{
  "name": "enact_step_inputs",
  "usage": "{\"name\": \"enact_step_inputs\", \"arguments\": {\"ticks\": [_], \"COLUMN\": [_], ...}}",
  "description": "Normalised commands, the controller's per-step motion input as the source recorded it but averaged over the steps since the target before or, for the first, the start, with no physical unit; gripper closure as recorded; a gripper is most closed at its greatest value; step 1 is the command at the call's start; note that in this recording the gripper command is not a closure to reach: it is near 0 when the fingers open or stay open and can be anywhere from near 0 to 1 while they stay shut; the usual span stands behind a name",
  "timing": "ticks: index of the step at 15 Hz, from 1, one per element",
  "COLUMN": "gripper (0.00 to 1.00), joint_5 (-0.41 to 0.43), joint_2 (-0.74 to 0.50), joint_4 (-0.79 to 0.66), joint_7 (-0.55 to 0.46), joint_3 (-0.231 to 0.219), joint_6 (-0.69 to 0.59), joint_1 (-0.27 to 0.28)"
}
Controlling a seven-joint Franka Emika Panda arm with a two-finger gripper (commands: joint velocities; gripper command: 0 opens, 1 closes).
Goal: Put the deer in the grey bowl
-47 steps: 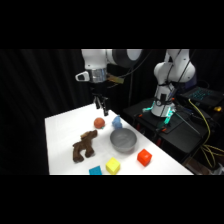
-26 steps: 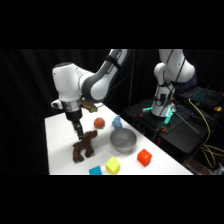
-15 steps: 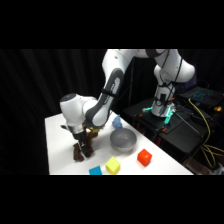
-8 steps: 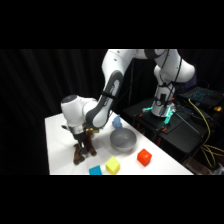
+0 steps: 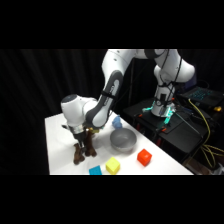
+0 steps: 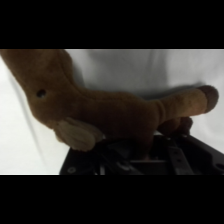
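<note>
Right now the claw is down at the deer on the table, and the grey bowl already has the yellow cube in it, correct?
Not quite. The claw is down at the deer, but the side view shows the grey bowl empty; the yellow cube sits on the table in front of it.

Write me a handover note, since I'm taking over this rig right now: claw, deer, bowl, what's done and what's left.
Claw: down on the deer; whether it is open or shut can't be told.
Deer: on the white table, left of the grey bowl in the side view, filling the wrist view.
Grey bowl: nothing in it.
Done: the reach to the deer.
Left: confirm the grasp, lift, carry over the bowl, release.
</note>
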Motion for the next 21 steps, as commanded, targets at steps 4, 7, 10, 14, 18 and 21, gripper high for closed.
{"name": "enact_step_inputs", "arguments": {"ticks": [4,7,10,14,18,21], "gripper": [0.59,0.18,0.18,0.18,0.18,0.18], "joint_5": [0.03,0.036,0.036,0.013,-0.036,-0.065], "joint_2": [-0.54,-0.61,-0.54,-0.55,-0.67,-0.74], "joint_4": [-0.37,-0.39,-0.33,-0.34,-0.51,-0.67], "joint_7": [-0.05,-0.06,-0.06,-0.02,0.04,0.1], "joint_3": [0.015,0.003,-0.011,-0.032,-0.038,-0.003], "joint_6": [-0.07,-0.17,-0.16,-0.16,-0.17,-0.15], "joint_1": [-0.02,-0.039,-0.038,-0.01,0.029,0.075]}}
